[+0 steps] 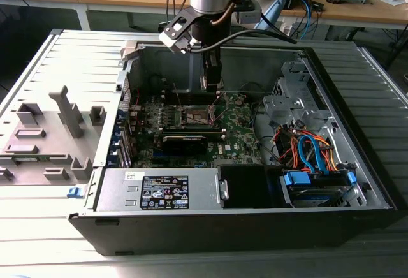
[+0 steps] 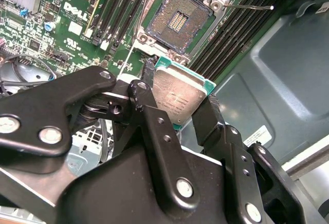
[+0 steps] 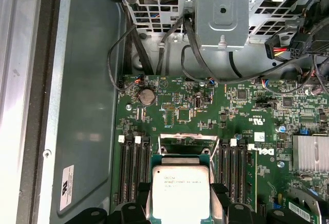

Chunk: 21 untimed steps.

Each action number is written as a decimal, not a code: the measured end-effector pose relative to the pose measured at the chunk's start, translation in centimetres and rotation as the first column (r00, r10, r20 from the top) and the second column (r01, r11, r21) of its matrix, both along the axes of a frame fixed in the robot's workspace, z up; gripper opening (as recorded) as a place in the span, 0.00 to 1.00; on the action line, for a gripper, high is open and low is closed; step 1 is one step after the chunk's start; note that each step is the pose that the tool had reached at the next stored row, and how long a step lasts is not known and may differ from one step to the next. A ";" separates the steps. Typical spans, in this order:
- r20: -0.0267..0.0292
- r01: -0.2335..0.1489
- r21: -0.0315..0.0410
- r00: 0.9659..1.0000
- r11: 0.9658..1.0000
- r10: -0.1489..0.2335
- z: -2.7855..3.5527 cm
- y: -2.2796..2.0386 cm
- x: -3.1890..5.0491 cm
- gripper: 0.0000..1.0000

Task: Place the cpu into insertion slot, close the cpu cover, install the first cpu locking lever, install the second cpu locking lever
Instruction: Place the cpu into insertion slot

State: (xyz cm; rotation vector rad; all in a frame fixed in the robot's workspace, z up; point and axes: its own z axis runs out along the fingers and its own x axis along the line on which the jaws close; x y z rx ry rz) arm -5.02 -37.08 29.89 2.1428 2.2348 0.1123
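Note:
My gripper (image 2: pixel 180 94) is shut on the cpu (image 2: pixel 179 96), a thin square chip with a silver top and a green edge, held by two opposite sides. It hangs above the motherboard, a short way off the insertion slot (image 2: pixel 177 21), whose brownish contact field lies bare inside a silver rim. In the first wrist view the cpu (image 3: pixel 181 190) sits between the black fingers (image 3: pixel 222 192), with the cpu cover (image 3: pixel 186 141) standing open just beyond it. A thin wire locking lever (image 2: pixel 249 7) sticks out from the slot's corner. In the exterior view the gripper (image 1: pixel 212 88) hovers over the insertion slot (image 1: pixel 196 117).
Memory slots (image 2: pixel 118 8) flank the socket on both sides. A long black card (image 1: pixel 185 141) lies just in front of it, the power supply (image 1: pixel 159 192) nearer still. A drive cage with orange and blue cables (image 1: pixel 312 153) fills the exterior view's right. Grey fixtures (image 1: pixel 64 122) stand outside the case.

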 end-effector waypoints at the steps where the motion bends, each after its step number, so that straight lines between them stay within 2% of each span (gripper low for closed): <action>1: 0.000 0.001 0.000 1.000 1.000 -0.001 -0.01 0.00 0.00 0.54; 21: 0.000 0.017 0.000 1.000 1.000 -0.017 -0.08 0.00 0.00 0.54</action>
